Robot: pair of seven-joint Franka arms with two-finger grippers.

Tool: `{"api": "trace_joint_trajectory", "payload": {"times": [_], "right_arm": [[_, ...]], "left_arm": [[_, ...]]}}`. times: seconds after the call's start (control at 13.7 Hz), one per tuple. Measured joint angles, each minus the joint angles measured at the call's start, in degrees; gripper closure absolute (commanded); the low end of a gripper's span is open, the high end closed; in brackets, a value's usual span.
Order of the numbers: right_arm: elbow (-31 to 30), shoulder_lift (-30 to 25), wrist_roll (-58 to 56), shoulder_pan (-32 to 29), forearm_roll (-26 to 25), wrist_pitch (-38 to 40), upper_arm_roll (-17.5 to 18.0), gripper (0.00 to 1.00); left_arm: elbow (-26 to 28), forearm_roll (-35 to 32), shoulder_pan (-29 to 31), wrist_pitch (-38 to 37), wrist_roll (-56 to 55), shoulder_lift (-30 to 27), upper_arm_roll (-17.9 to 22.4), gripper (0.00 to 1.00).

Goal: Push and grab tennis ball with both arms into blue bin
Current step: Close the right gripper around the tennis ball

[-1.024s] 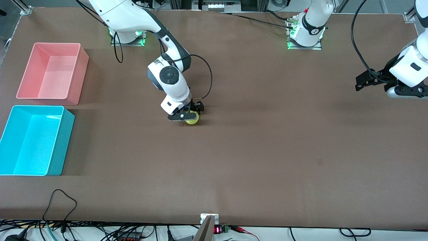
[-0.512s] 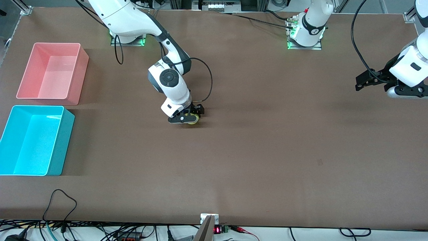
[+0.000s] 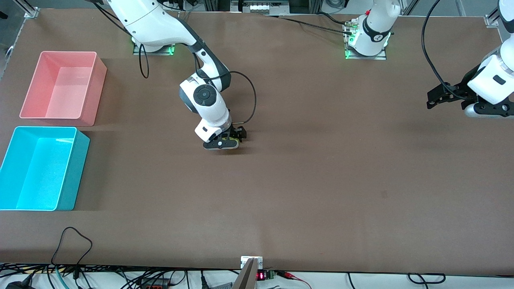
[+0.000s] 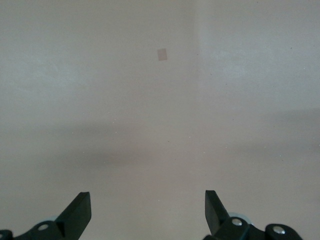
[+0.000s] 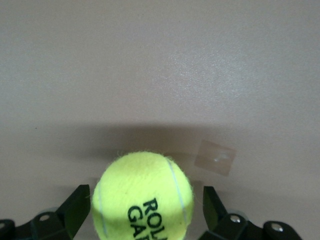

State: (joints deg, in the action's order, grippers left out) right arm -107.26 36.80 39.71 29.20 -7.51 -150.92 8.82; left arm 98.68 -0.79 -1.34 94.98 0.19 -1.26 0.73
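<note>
Right gripper point(image 3: 229, 141) low at table centre, fingers wide around tennis ball point(image 5: 144, 196), small gaps both sides. Left gripper point(image 3: 435, 96) waits, fingers wide, holding nothing.

The brown table point(image 3: 321, 168) lies bare between the right gripper point(image 3: 226, 141) and the blue bin point(image 3: 40, 168), which sits at about eight o'clock from it. The pink bin point(image 3: 60, 86), at ten o'clock, stands off that line. The left gripper point(image 3: 435, 97) hangs at three o'clock, well apart, over open tabletop.
</note>
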Motion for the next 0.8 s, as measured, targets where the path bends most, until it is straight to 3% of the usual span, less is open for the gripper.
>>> {"api": "trace_joint_trajectory", "payload": {"times": [0.15,0.44,0.66,0.8], "right_arm": [[0.0,0.3,0.0,0.1,-0.1,-0.6,-0.1,0.06],[0.1,0.3,0.0,0.1,-0.2,-0.6,-0.2,0.62],[0.2,0.3,0.0,0.1,-0.2,-0.7,-0.3,0.89],[0.2,0.3,0.0,0.2,-0.2,-0.7,-0.4,1.00]], "left_arm": [[0.0,0.0,0.0,0.0,0.0,0.0,0.0,0.00],[0.0,0.0,0.0,0.0,0.0,0.0,0.0,0.00],[0.0,0.0,0.0,0.0,0.0,0.0,0.0,0.00],[0.0,0.0,0.0,0.0,0.0,0.0,0.0,0.00]]}}
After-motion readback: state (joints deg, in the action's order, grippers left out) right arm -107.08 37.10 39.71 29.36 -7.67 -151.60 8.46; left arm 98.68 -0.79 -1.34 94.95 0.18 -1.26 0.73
